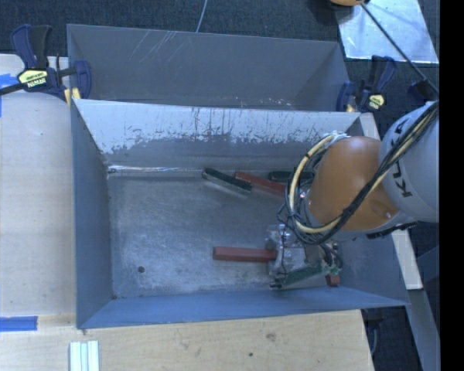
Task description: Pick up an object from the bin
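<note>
The gripper (282, 263) sits at the right end of a flat red-brown bar (240, 253) stretching left of it; open or closed, we cannot tell. We judge the bar stiff, light, best pinched across its width.

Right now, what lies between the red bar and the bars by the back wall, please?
Only bare floor lies between the red bar and those bars, in the camera view.

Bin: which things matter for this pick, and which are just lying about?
In play: gripper, in the near right corner of the bin; dark red bar beside it; green strip close by.
Lying about: dark green and red-brown bars along the back wall.
</note>
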